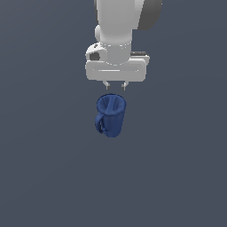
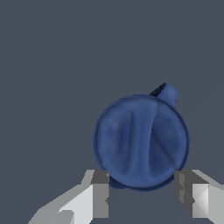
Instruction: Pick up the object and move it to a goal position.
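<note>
The white robot hand (image 1: 115,85) sits in the upper middle of the exterior view, its two short fingers spread open just above the small dark blue glossy mug (image 1: 110,115), not gripping it. In the wrist view the mug (image 2: 141,142) fills the centre right, its rim looking wider than the gap between the fingertips (image 2: 100,192). The mug stands upright on the plain grey counter (image 1: 44,177), its loop handle (image 1: 99,124) turned toward the exterior view's left. I judge the task barely begun: descent, grasp, lift and carry all remain. No goal marker is visible.
</note>
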### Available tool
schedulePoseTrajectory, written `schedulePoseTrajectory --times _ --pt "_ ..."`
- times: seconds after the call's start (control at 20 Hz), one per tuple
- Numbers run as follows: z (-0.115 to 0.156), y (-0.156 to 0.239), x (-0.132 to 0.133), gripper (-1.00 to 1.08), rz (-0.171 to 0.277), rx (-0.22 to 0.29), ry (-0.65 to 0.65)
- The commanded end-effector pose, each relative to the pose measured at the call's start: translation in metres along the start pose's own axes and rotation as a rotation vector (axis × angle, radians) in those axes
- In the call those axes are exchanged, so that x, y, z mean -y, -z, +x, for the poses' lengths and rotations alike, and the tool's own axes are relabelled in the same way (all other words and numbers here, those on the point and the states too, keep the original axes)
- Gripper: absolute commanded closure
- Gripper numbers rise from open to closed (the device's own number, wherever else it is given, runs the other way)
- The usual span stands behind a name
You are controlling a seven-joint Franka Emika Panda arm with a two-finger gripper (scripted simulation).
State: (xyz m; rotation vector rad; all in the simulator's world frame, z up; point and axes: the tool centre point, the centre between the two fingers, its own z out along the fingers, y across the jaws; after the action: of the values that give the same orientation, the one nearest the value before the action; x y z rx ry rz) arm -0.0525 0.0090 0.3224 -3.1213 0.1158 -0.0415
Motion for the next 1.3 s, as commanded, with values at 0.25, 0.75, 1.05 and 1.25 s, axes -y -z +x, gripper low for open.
schedulePoseTrajectory --times 0.25,0.75,1.05,1.25 --pt "0.023 -0.015 -0.015 -0.2 0.032 0.061 -0.159" --pt "0.065 -0.055 -0.049 -0.2 0.082 0.198 -0.489" --pt "0.082 -0.08 -0.066 -0.2 0.098 0.271 -0.651" --pt "0.089 -0.092 -0.074 -0.2 0.103 0.305 -0.723"
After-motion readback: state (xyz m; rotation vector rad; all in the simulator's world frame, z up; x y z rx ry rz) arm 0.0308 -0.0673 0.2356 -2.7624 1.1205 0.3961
